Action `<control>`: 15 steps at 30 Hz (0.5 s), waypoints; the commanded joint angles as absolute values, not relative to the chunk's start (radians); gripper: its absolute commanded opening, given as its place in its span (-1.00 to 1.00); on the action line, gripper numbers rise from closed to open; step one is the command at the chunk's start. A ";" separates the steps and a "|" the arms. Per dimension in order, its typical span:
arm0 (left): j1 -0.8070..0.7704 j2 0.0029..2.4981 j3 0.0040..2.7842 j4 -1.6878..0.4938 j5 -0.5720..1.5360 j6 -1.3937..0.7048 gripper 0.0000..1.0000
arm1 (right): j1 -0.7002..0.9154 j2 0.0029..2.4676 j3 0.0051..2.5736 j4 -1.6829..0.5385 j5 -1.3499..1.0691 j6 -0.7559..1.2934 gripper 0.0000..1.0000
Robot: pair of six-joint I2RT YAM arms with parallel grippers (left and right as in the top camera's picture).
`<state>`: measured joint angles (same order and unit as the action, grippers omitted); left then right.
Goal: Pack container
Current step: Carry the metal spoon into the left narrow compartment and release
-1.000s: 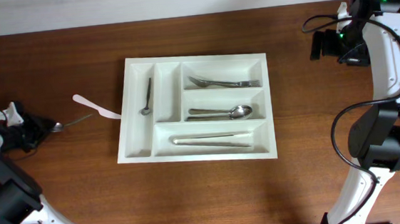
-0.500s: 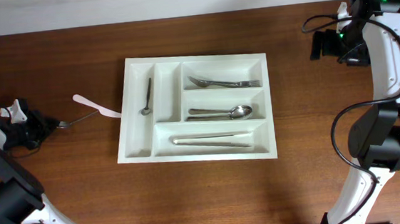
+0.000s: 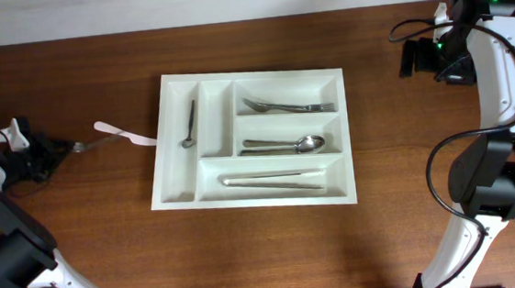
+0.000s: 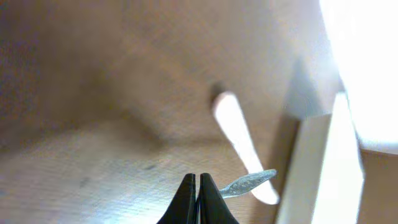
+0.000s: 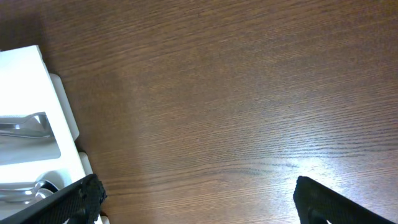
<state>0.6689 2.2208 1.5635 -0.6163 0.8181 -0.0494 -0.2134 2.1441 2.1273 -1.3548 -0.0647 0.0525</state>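
Note:
The white five-compartment container (image 3: 180,191) lies mid-table and holds a small spoon (image 3: 188,125), a fork (image 3: 287,105), a larger spoon (image 3: 285,145) and a long metal piece (image 3: 274,178). My left gripper (image 3: 65,149) is left of it, shut on a thin metal utensil (image 3: 96,142) whose free end points toward the tray. In the left wrist view the fingers (image 4: 198,186) are closed together, the utensil's flat end (image 4: 249,183) sticks out to the right, and the tray's edge (image 4: 320,168) is just beyond. My right gripper (image 3: 414,58) is open and empty at the back right.
A white plastic utensil (image 3: 126,134) lies on the table just left of the tray, under the held utensil's end; it also shows in the left wrist view (image 4: 236,134). The right wrist view shows bare wood and the tray's corner (image 5: 28,106).
My left gripper has moved toward the back of the table and a little right with the metal utensil; its free end now lies over the white plastic utensil. The right arm has not moved.

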 commanded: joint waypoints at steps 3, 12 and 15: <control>0.675 2.181 1.650 -0.614 0.958 -0.079 -0.96 | -0.210 2.129 2.138 -1.354 -0.063 0.057 0.98; 0.624 2.156 1.658 -0.644 1.055 -0.089 -0.96 | -0.210 2.129 2.138 -1.354 -0.063 0.057 0.98; 0.554 2.154 1.658 -0.646 1.053 -0.089 -0.96 | -0.210 2.129 2.138 -1.354 -0.063 0.057 0.98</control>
<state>0.6346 2.2009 1.6348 -0.6426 1.0035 -0.0834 -0.2134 2.1441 2.1273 -1.3548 -0.0647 0.0525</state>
